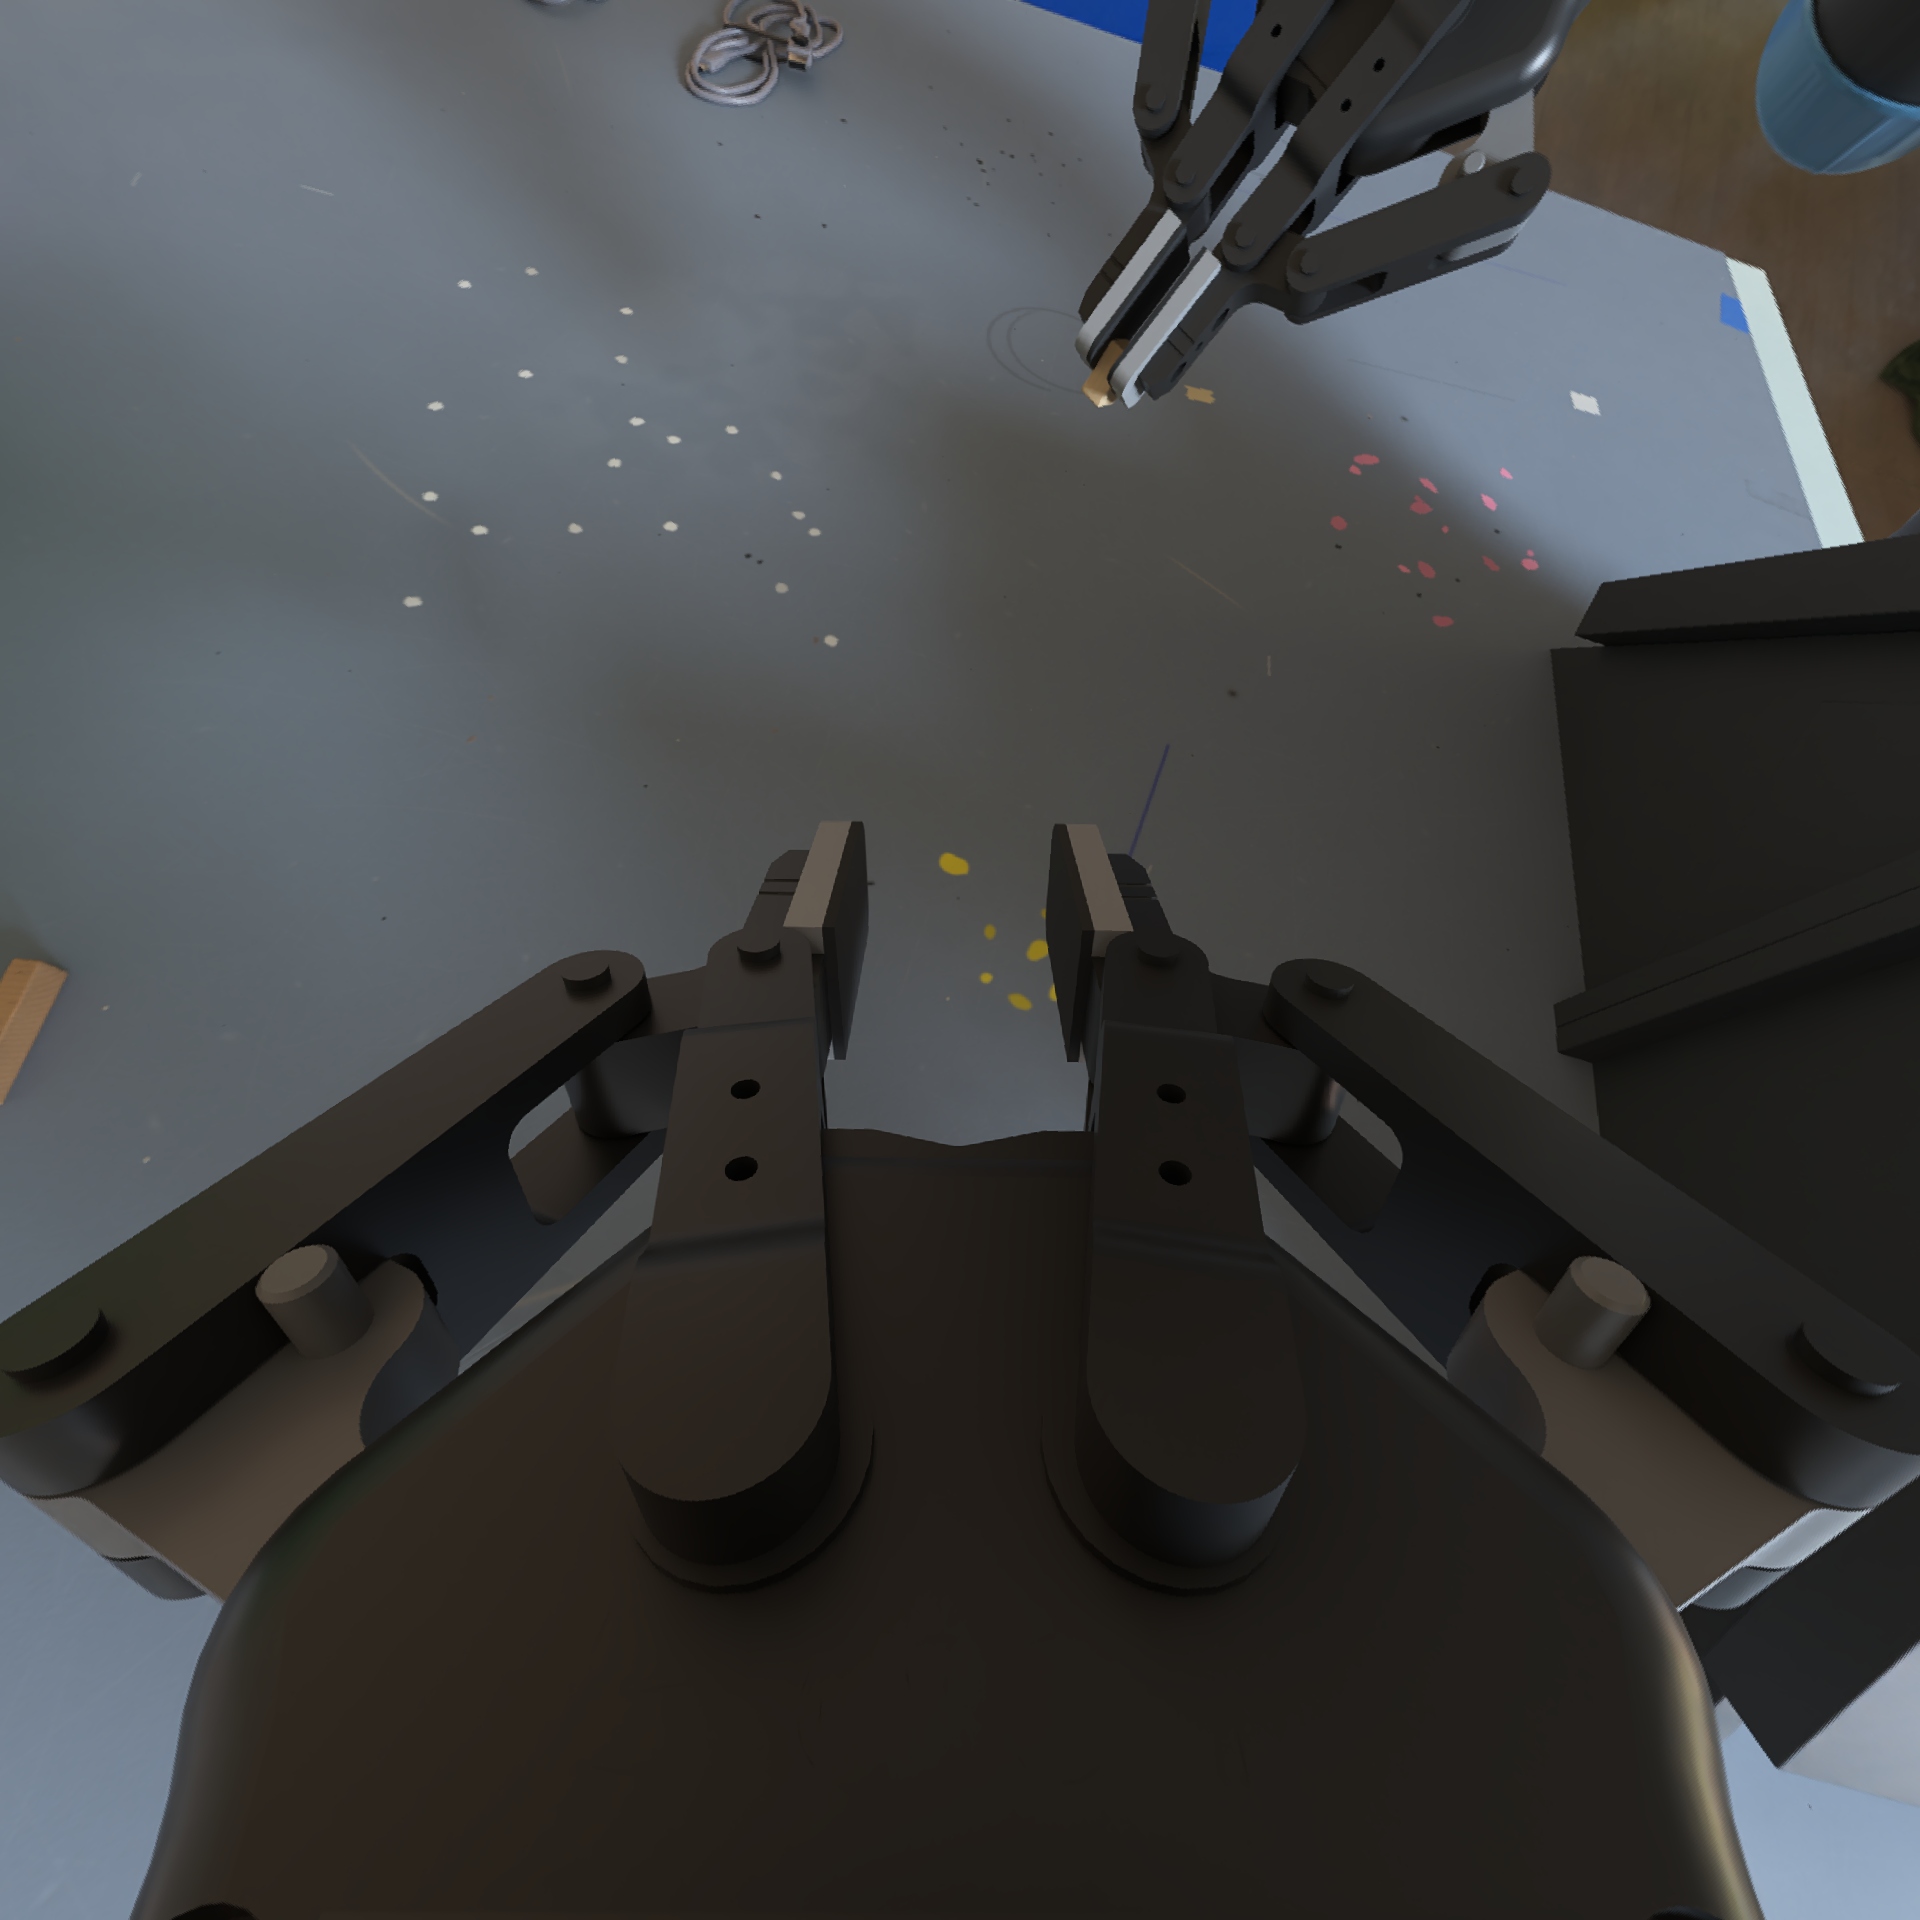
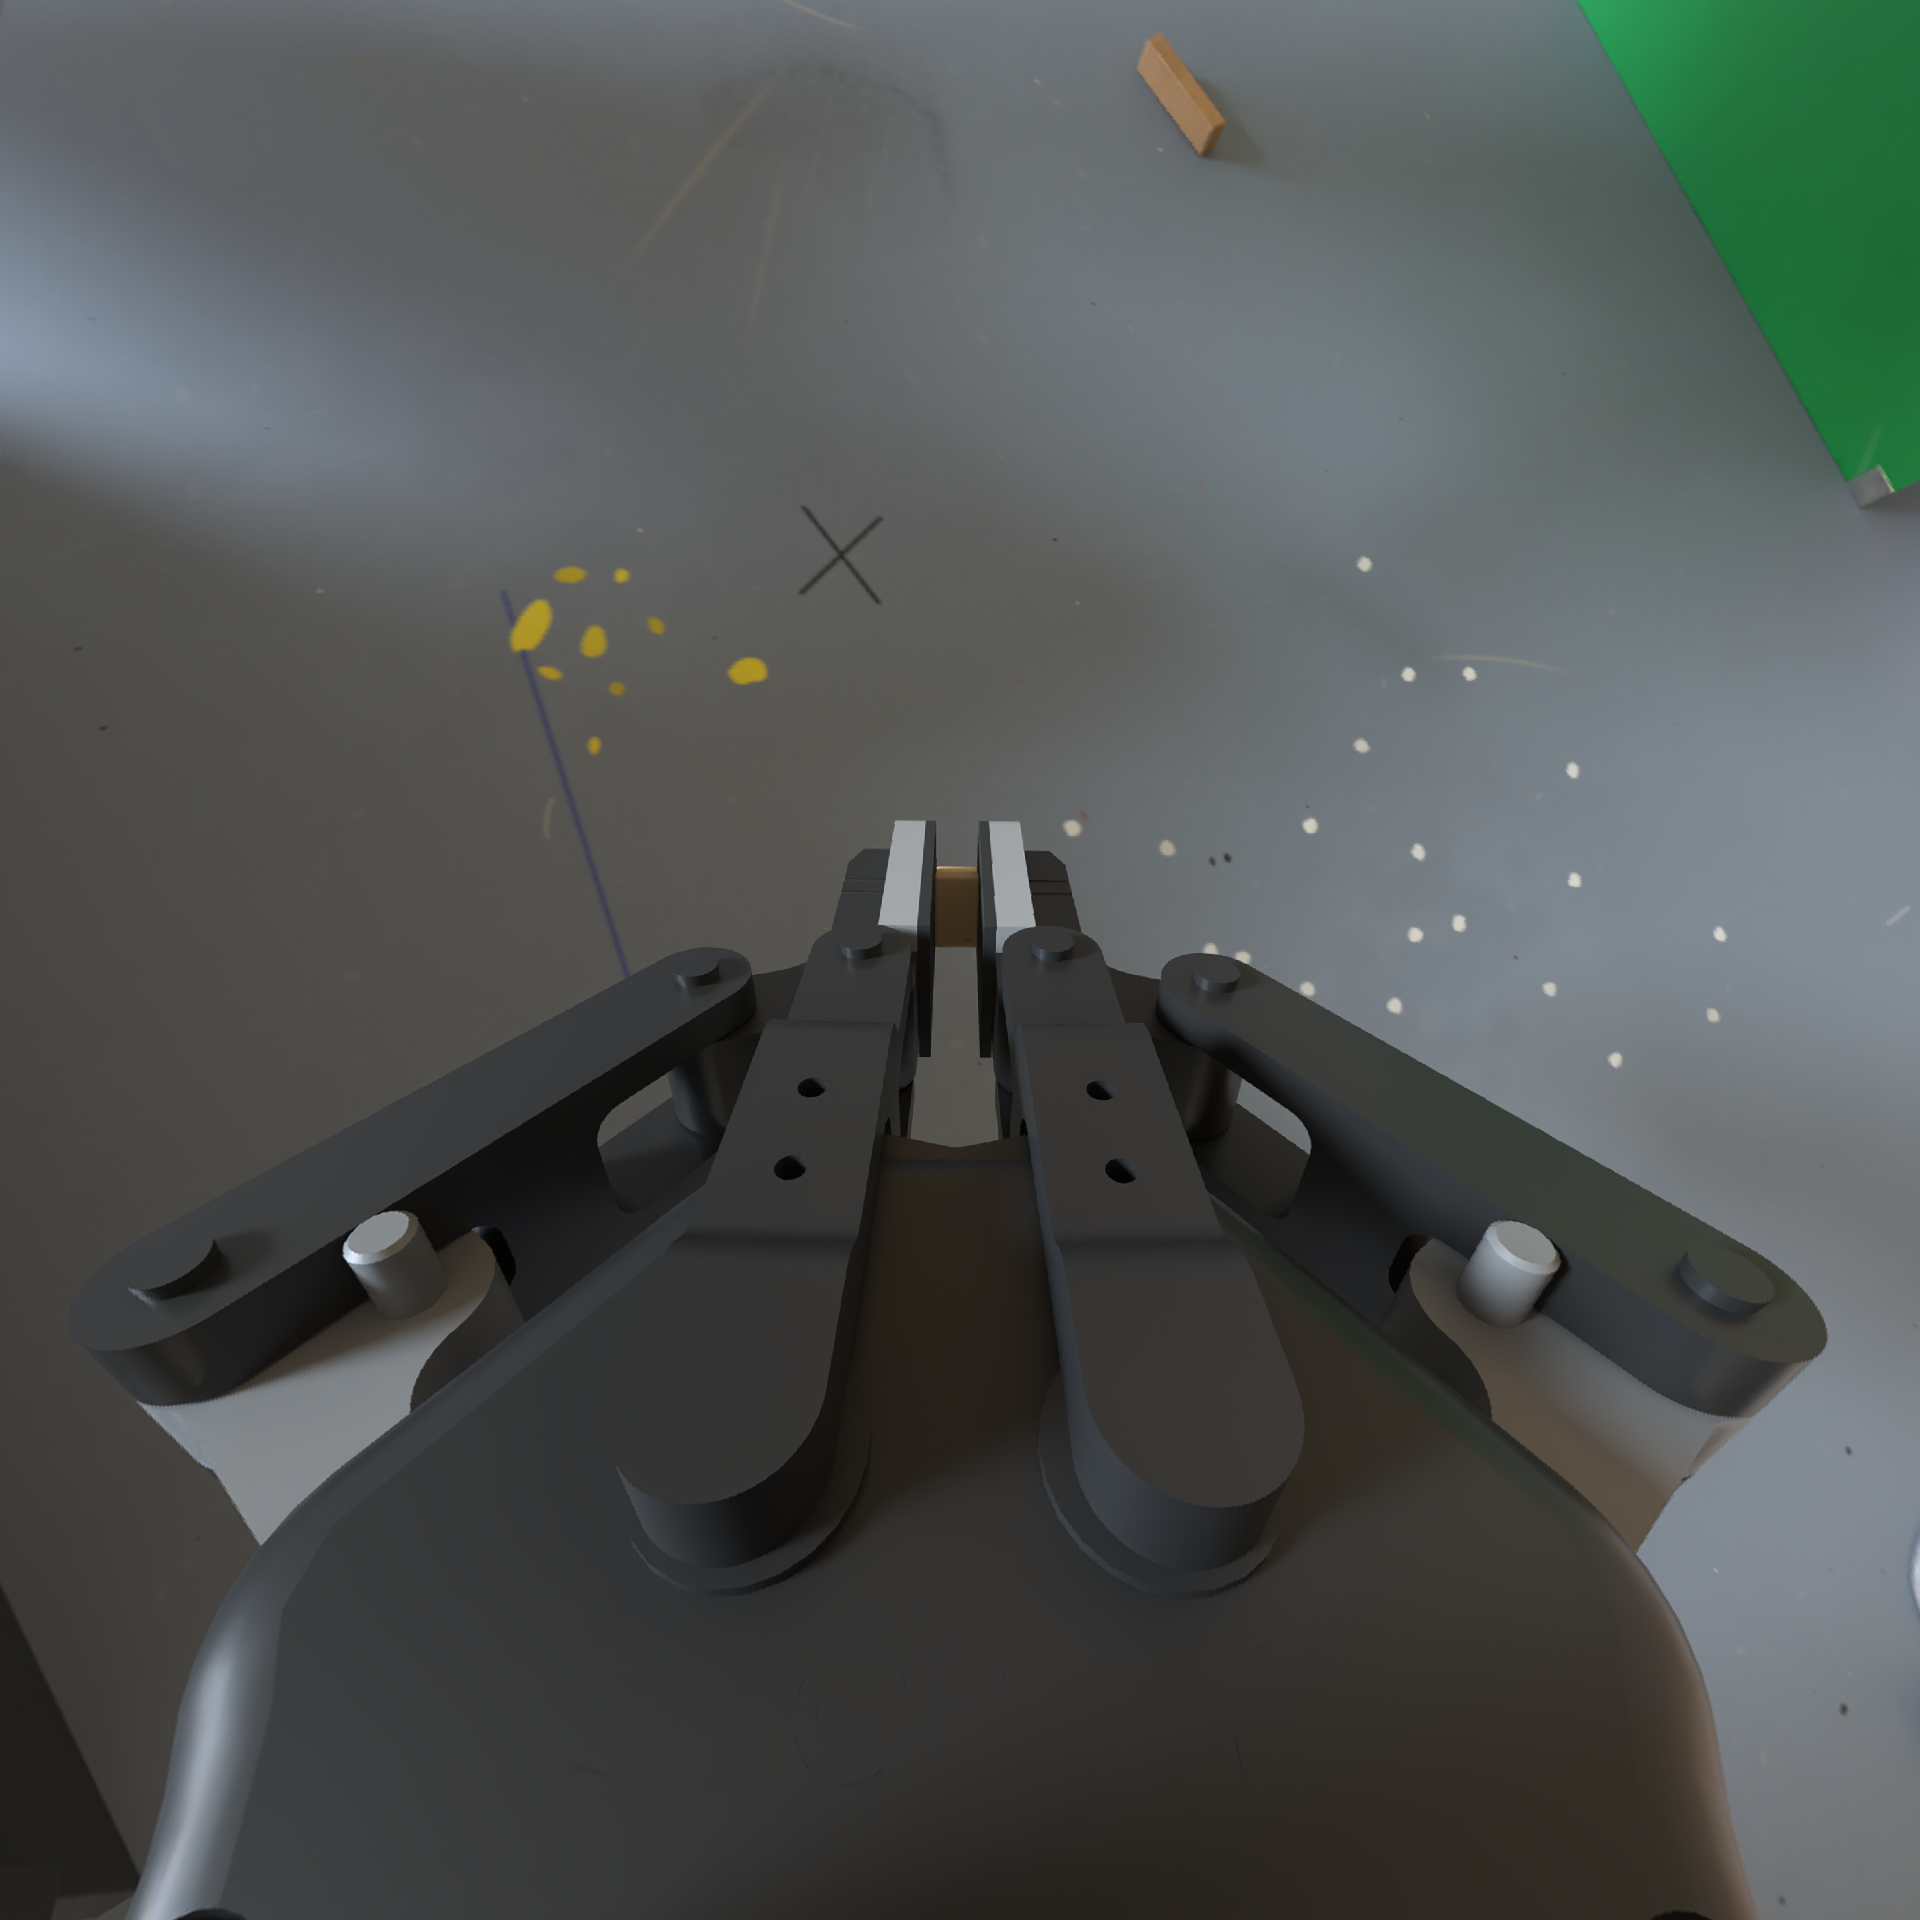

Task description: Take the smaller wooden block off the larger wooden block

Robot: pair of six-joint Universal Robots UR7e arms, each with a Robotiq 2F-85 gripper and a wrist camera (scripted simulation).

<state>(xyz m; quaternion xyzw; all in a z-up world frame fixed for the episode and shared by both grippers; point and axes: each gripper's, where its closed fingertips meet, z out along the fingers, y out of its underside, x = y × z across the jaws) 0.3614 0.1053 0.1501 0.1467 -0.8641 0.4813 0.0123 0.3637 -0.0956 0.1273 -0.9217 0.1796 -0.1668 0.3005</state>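
My right gripper (image 2: 957,862) is shut on the smaller wooden block (image 2: 956,904), a small tan piece pinched between its pads. It also shows in the left wrist view (image 1: 1117,379), at the top just right of centre, with the block (image 1: 1098,388) poking out at the fingertips just above the grey table. The larger wooden block (image 2: 1180,96) lies flat on the table, far ahead of my right gripper; its end shows at the left edge of the left wrist view (image 1: 26,1013). My left gripper (image 1: 956,883) is open and empty above yellow paint spots.
The grey table (image 1: 416,779) carries white, pink and yellow paint spots and a black X mark (image 2: 841,556). A coiled grey cable (image 1: 758,47) lies at the far side. A black structure (image 1: 1756,883) stands at the right. A green panel (image 2: 1797,208) borders the table.
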